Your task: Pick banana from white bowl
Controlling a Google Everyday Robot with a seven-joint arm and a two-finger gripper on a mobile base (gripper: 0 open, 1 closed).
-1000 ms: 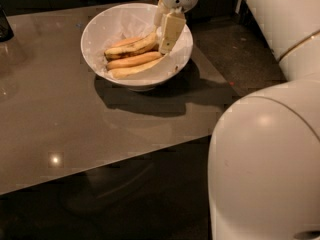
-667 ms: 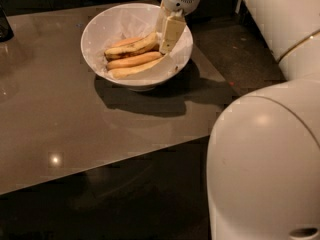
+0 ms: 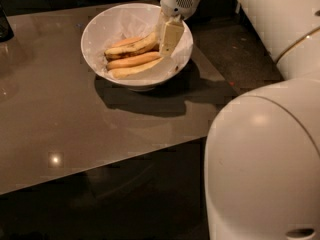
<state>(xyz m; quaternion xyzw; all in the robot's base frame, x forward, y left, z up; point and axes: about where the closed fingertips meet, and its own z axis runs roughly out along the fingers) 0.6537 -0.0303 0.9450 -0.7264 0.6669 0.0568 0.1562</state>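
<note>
Banana, the pale one, lies in the white bowl as the front-most of three. Its long axis runs sideways, w/ the near tip just below the gripper and the rest stretching off to camera-left. The orange-tinted banana and the dark-streaked banana lie behind it, nearer gripper level. The gripper hangs inside the bowl's right side, over the fruit ends; can't tell if apart or clamped. Prob needs a small shift toward the front tip.

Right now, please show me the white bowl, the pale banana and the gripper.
white bowl (image 3: 100,29): camera view, bare inner wall at left.
banana (image 3: 134,70): camera view, middle of the pale front one.
gripper (image 3: 167,48): camera view, lower end, over the bowl's right side.
</note>
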